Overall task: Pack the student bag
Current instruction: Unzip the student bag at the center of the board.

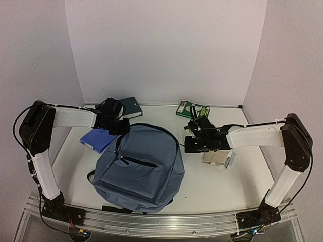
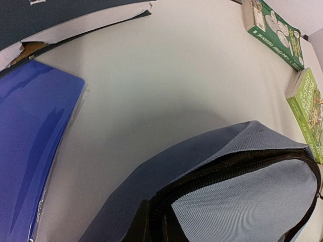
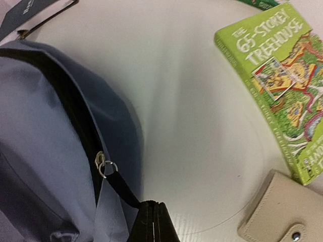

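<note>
Bag [image 1: 139, 169] lies flat on bench [image 1: 227, 186], an end effector at each top corner.
Left end effector [image 2: 150, 224] is pinched narrow on the bag's zipper rim, top left. Right end effector [image 3: 153, 224] is clamped on the zipper pull [image 3: 118, 184], just beside the bag's top right.

Counted on the table [image 1: 237, 186]: 1 student bag [image 1: 141, 166]; 4 books, namely 1 navy book [image 1: 132, 106], 1 bright-blue book [image 1: 96, 140], 1 Treehouse paperback [image 3: 272, 65], 1 green-and-white paperback [image 1: 192, 109]; 1 beige snap case [image 1: 217, 160].

Table [image 1: 227, 186], student bag [image 1: 141, 166], blue book [image 1: 98, 139], beige case [image 1: 217, 159]
</note>
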You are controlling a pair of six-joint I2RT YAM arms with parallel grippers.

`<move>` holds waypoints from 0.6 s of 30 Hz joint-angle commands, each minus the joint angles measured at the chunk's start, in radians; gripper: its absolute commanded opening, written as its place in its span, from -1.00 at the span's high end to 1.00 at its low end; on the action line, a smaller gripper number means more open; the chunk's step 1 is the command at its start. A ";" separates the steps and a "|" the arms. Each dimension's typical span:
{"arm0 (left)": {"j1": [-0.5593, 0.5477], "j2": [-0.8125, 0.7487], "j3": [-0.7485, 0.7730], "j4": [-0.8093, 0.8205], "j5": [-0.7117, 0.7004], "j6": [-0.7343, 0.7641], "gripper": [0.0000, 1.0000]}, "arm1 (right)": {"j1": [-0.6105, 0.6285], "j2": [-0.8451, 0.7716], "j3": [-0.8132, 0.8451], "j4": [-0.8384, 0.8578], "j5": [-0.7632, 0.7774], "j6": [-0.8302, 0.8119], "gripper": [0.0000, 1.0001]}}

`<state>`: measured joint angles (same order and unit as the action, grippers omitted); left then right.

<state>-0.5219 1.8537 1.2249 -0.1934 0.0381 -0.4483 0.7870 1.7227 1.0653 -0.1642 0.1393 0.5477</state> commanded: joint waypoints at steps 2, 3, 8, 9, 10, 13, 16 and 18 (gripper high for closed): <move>0.034 -0.063 -0.042 -0.012 -0.140 -0.081 1.00 | 0.020 -0.101 -0.055 -0.046 -0.199 -0.008 1.00; 0.043 -0.063 -0.049 -0.011 -0.137 -0.093 1.00 | 0.022 -0.114 -0.065 -0.050 -0.221 -0.008 1.00; 0.069 -0.069 -0.080 0.011 -0.137 -0.145 0.99 | 0.059 -0.124 -0.098 -0.064 -0.285 0.011 1.00; 0.070 -0.069 -0.082 0.018 -0.140 -0.153 0.99 | 0.072 -0.115 -0.101 -0.064 -0.297 0.014 1.00; 0.071 -0.069 -0.081 0.026 -0.142 -0.163 1.00 | 0.093 -0.106 -0.103 -0.064 -0.308 0.018 1.00; 0.072 -0.060 -0.074 0.042 -0.140 -0.187 1.00 | 0.131 -0.069 -0.108 -0.066 -0.305 0.028 1.00; 0.073 -0.053 -0.064 0.060 -0.128 -0.195 1.00 | 0.141 -0.025 -0.110 -0.067 -0.261 0.040 1.00; 0.072 -0.054 -0.064 0.072 -0.121 -0.188 1.00 | 0.144 -0.008 -0.101 -0.067 -0.257 0.044 1.00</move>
<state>-0.4662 1.8366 1.1496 -0.1890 -0.0350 -0.6086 0.9257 1.6676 0.9678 -0.1928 -0.1382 0.5708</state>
